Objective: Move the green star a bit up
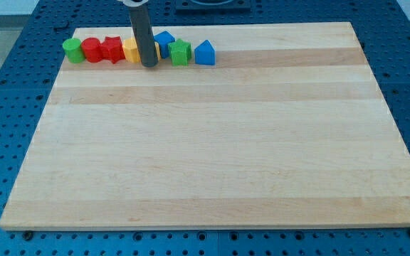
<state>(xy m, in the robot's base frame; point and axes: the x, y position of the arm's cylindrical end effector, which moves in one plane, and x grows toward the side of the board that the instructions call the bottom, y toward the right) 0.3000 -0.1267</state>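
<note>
The green star lies near the view's top left on the wooden board, in a row of blocks. My tip is just left of it, in front of a yellow block and partly hiding it. A blue block sits just above and left of the star, behind the rod. Another blue block with a peaked top stands just right of the star, with a small gap between them.
Further left in the row are a red star-like block, a red round block and a green cylinder. The board's top edge runs just above the row. Blue perforated table surrounds the board.
</note>
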